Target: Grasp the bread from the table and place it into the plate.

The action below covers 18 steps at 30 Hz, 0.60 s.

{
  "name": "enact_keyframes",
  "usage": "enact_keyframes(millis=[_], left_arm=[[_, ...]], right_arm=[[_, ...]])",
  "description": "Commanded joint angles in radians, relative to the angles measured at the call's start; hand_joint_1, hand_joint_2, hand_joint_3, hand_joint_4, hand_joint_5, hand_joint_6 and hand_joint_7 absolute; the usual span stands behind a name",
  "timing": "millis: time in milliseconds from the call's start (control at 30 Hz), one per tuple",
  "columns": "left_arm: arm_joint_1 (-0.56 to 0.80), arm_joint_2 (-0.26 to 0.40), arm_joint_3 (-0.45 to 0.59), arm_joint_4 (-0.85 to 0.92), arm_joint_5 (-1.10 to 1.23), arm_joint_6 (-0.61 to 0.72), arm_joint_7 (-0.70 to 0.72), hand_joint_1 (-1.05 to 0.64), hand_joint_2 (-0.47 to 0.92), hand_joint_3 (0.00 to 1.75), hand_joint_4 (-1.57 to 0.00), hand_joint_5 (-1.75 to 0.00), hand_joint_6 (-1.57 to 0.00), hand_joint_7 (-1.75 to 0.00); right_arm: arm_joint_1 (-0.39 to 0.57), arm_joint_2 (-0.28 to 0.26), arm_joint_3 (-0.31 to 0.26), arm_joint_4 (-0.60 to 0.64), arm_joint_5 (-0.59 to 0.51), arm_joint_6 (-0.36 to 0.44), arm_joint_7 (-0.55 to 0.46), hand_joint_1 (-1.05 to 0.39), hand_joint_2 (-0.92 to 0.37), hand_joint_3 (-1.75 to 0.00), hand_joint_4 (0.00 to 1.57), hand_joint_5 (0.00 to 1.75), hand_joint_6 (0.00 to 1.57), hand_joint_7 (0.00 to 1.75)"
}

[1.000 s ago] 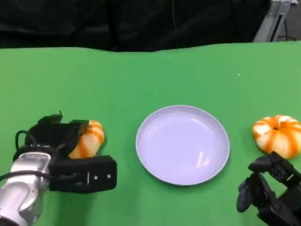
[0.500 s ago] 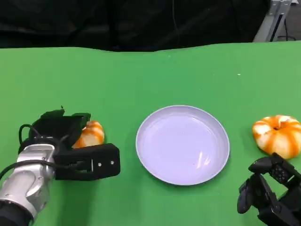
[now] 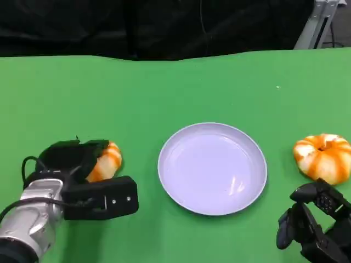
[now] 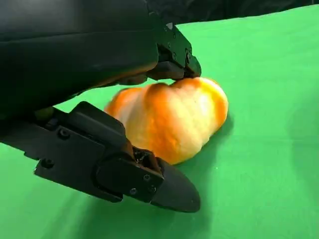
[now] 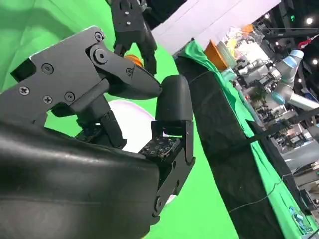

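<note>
Left hand sits low on the left side of the green table. Its black fingers curl over the top of the bread, and one thick finger lies along the table just beside the bread's near side. From the left wrist view the top finger touches the bread, which lies on the cloth between the fingers. I cannot tell if the hand is squeezing it tight.

A round pale plate lies in the middle of the table, to the right of that bread and apart from it. Nothing lies between them but bare green cloth.

Another orange and white bread lies near the right edge of the table, on the far side of the plate. Right hand is just in front of it, near the lower right corner, holding nothing, with its fingers bent and nearly closed.

Behind the table is a dark curtain.
</note>
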Motion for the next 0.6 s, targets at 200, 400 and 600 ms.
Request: enact_keyframes(millis=[200, 400, 600], left_arm=[[-0.010, 0.000, -0.008, 0.082, -0.014, -0.018, 0.039, -0.73, 0.92, 0.01, -0.35, -0.03, -0.41, -0.01], [-0.009, -0.007, -0.021, 0.106, -0.007, -0.039, 0.066, -0.67, 0.92, 0.02, -0.36, -0.02, -0.42, -0.01], [-0.014, -0.016, -0.050, 0.155, 0.001, -0.084, 0.140, -0.50, 0.91, 0.04, -0.43, -0.04, -0.46, -0.02]], right_arm=[[0.001, -0.011, -0.010, -0.010, 0.008, -0.006, 0.008, -0.13, -0.63, -1.02, 0.85, 1.75, 0.82, 1.41], [0.004, -0.012, -0.013, -0.013, 0.005, -0.007, 0.006, -0.13, -0.63, -1.01, 0.85, 1.75, 0.83, 1.40], [0.007, -0.013, -0.018, -0.016, 0.011, -0.004, 0.008, -0.13, -0.66, -0.98, 0.84, 1.75, 0.82, 1.41]])
